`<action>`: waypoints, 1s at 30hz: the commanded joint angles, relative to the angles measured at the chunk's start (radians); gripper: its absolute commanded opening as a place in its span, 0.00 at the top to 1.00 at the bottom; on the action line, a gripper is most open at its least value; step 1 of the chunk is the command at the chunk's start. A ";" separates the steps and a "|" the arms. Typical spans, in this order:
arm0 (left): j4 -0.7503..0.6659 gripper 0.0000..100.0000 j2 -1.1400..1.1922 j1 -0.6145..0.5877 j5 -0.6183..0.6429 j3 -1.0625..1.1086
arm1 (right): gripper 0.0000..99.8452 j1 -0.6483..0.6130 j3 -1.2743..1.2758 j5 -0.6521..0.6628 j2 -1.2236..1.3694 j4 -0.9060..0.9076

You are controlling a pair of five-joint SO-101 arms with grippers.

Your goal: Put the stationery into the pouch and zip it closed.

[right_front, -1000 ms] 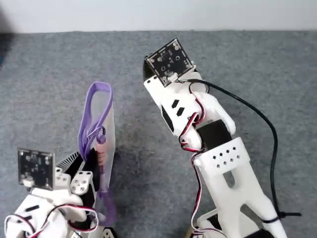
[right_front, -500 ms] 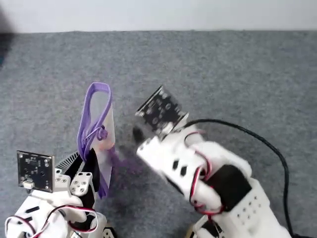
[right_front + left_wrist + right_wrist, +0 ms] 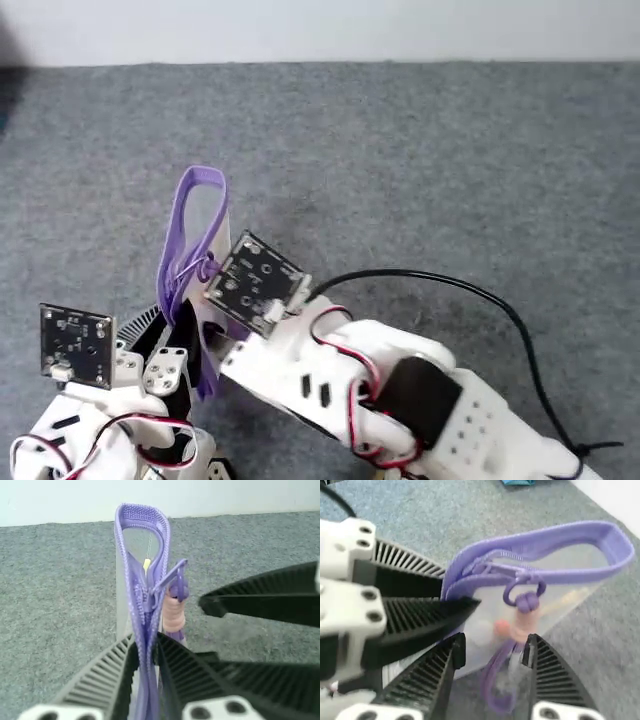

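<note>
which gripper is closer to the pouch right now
Left. The left gripper is shut on the pouch's zipper edge, in contact with it. The right gripper is open close beside the pouch, near the zipper pull, not gripping anything.

Clear pouch [image 3: 570,580] edged with a purple zip [image 3: 142,517]; purple pull [image 3: 522,599], purple strap [image 3: 495,690]. Through the clear wall, a pale pink item [image 3: 173,616], a yellow sliver [image 3: 146,565] and an orange-red spot [image 3: 501,626]. Grey speckled mat [image 3: 450,150] below a white wall [image 3: 300,30]. On the left gripper [image 3: 146,647], black ribbed fingers and white mounts. On the right gripper [image 3: 493,641], the same black ribbing on white. White right arm [image 3: 350,380] with a black motor block, red, white and black wires, and a black cable [image 3: 480,295]. Black camera board [image 3: 75,343] dotted with pale specks. Teal scrap [image 3: 520,482] at the mat's far edge.
</note>
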 commanded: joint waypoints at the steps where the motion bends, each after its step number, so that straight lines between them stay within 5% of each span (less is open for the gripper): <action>1: -0.051 0.99 -0.002 -0.008 -0.017 0.005 | 0.82 -0.005 -0.005 -0.006 0.047 -0.074; 13: -0.068 0.99 0.005 -0.008 -0.014 0.007 | 0.82 0.079 -0.008 -0.006 0.214 -0.268; 19: -0.063 0.99 0.005 -0.008 -0.014 0.007 | 0.98 0.148 -0.009 -0.003 0.216 -0.318; 30: -0.061 0.99 0.005 0.000 -0.018 0.007 | 0.99 0.351 -0.009 0.210 0.260 -0.503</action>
